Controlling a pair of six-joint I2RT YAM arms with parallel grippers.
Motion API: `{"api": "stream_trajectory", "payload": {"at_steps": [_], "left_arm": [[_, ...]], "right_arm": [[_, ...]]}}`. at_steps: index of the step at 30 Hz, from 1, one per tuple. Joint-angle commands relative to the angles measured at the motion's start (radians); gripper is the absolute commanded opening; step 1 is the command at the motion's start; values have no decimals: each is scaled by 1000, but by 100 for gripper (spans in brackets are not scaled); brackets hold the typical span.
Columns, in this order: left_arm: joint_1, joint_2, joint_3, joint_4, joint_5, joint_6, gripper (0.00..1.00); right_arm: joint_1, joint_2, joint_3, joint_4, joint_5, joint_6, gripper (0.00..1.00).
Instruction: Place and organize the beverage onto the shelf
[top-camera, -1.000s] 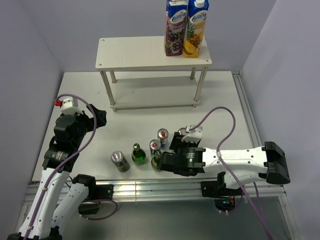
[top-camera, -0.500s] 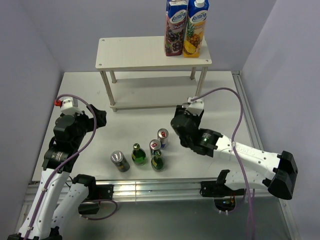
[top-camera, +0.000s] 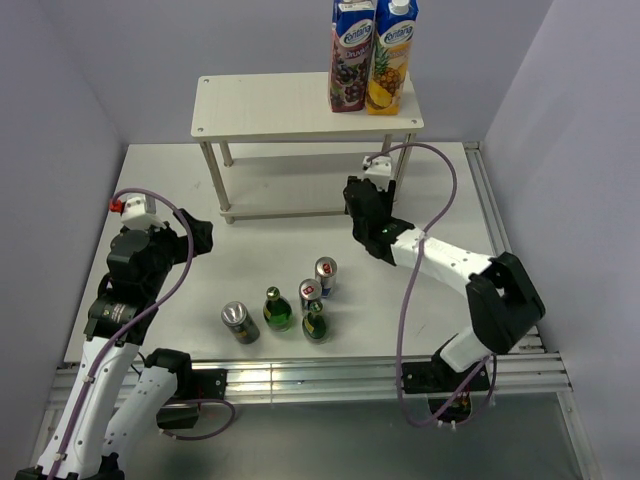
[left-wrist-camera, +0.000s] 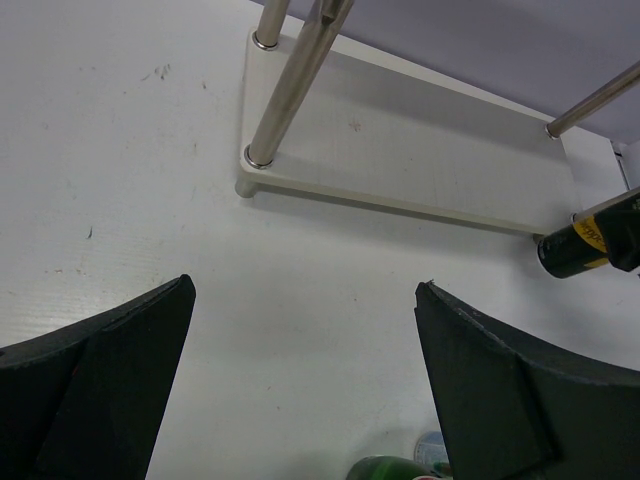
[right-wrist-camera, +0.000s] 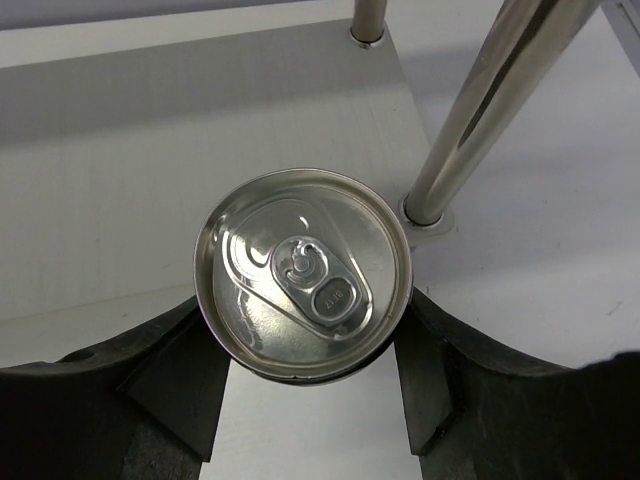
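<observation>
The right gripper (right-wrist-camera: 305, 345) is clenched on a dark black can with a gold band (left-wrist-camera: 572, 250), one black finger (right-wrist-camera: 160, 390) pressed to each side. Only its wrist view shows the can's silver lid and pull tab, mid-frame, just beside a thin silver metal leg (right-wrist-camera: 480, 110) at the front edge of the white two-tier shelf's (top-camera: 290, 105) lower board. Whether the can rests on that board cannot be told. The overhead view hides the can under the arm. Low in its centre, two green glass bottles (top-camera: 277, 310), two slim blue-silver cans (top-camera: 326, 272) and a second dark can (top-camera: 240, 322) stand on the white table (top-camera: 180, 190). Two juice cartons (top-camera: 372, 55) top the shelf. At mid-left, the left gripper (left-wrist-camera: 305, 290) hangs released, its jaws spread wide.
</observation>
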Motion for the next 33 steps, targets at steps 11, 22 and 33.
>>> {"api": "stream_trajectory", "payload": {"at_steps": [11, 22, 33], "left_arm": [[8, -7, 17, 40, 12, 18, 99], [27, -3, 16, 47, 27, 18, 99], [43, -3, 14, 51, 41, 18, 99]], "right_arm": [[-103, 93, 126, 318, -25, -24, 0], [-115, 215, 163, 449, 9, -65, 0], [-133, 358, 229, 536, 47, -125, 0]]}}
